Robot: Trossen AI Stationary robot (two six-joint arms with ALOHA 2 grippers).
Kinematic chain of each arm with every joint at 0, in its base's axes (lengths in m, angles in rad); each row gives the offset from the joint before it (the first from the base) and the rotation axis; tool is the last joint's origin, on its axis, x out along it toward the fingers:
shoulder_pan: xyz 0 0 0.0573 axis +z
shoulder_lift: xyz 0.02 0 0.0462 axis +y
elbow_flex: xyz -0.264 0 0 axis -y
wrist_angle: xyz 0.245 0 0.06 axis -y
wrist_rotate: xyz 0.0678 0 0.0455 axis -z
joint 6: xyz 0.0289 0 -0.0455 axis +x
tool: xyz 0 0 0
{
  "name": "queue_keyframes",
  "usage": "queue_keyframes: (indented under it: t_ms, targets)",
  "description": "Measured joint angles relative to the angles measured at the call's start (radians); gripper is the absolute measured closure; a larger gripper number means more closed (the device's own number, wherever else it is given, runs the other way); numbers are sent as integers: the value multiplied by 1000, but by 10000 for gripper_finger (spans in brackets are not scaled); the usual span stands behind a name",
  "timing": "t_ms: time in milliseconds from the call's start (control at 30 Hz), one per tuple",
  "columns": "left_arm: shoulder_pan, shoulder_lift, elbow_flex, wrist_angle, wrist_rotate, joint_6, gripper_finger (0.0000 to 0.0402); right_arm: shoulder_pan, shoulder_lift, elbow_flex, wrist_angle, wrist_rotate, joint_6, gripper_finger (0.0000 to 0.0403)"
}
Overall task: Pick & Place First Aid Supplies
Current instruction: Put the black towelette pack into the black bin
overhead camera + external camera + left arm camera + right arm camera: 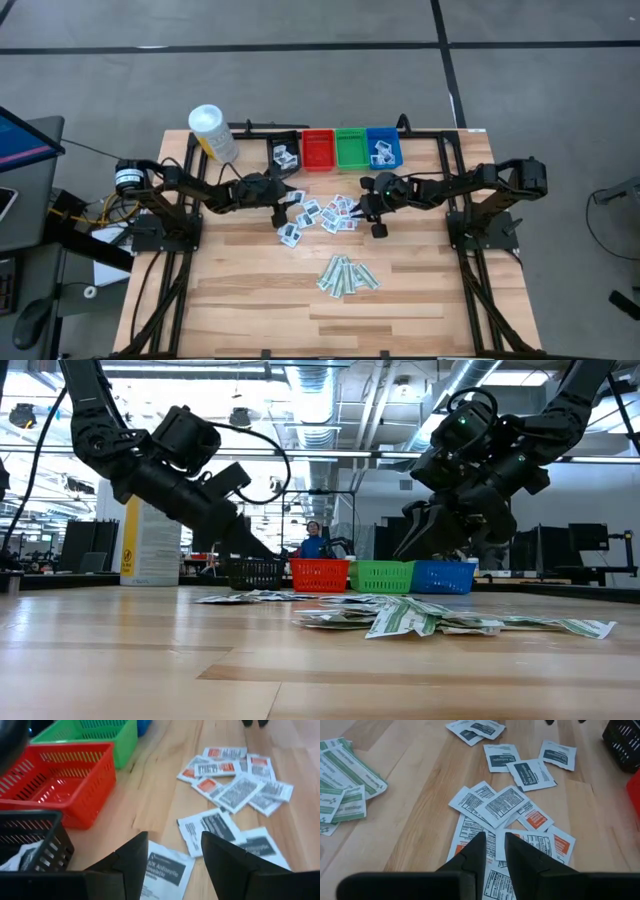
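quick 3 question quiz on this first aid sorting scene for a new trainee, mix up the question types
1. True or false: the red bin holds packets.
2. Which bins already hold packets? A) black and blue B) red and green C) none
3. Fill in: the pale-green strips lie nearer the table's ____ edge than the white packets.

Key: 1 false. 2 A. 3 front. Both grippers, left open and right nearly closed, hover over the white packets.

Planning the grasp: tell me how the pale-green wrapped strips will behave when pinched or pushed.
The green strips look thin, flat and probably light, so likely floppy when lifted. They lie overlapped on the table, so a push may drag several. Flat against the wood, their edges may be hard to catch.
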Motion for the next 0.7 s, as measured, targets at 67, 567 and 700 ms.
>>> queue_keyframes:
  t_ms: [67, 567, 700]
  targets:
    - [0, 14, 0, -2, 0, 3, 215, 0, 0, 0, 0, 0, 0, 338]
    - [0, 194, 2, 45, -25, -48, 215, 0, 0, 0, 0, -1, 0, 338]
    - [0, 197, 3, 37, -24, -84, 215, 0, 0, 0, 0, -1, 0, 338]
